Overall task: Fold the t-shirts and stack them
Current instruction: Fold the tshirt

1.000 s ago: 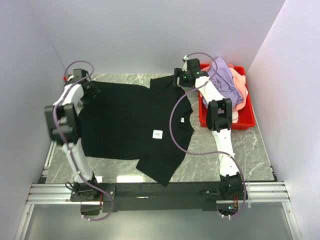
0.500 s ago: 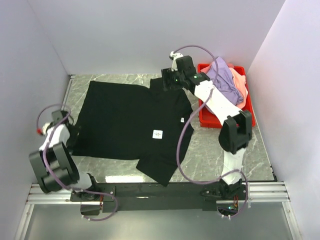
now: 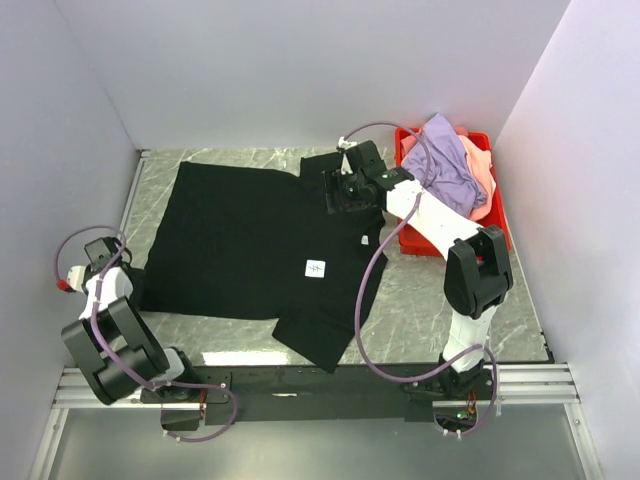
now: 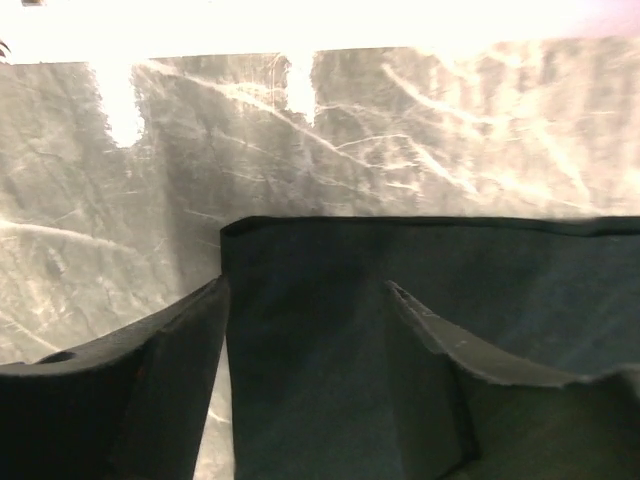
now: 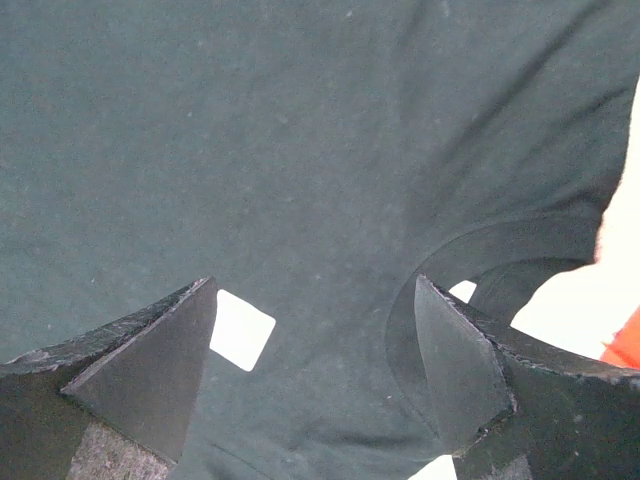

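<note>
A black shirt (image 3: 260,235) lies spread flat on the grey marble table (image 3: 450,300), its white label (image 3: 315,268) facing up near the middle. The left pincer (image 4: 305,290) sits low at the shirt's near left corner, fingers spread, one over bare table and the other over cloth, with nothing pinched. The right pincer (image 5: 312,285) hangs over the shirt's far right part, by the collar (image 5: 455,255), likewise spread and holding nothing. At the far right a red bin (image 3: 420,245) holds a lavender shirt (image 3: 445,165) and a salmon-pink shirt (image 3: 485,185), heaped above its rim.
</note>
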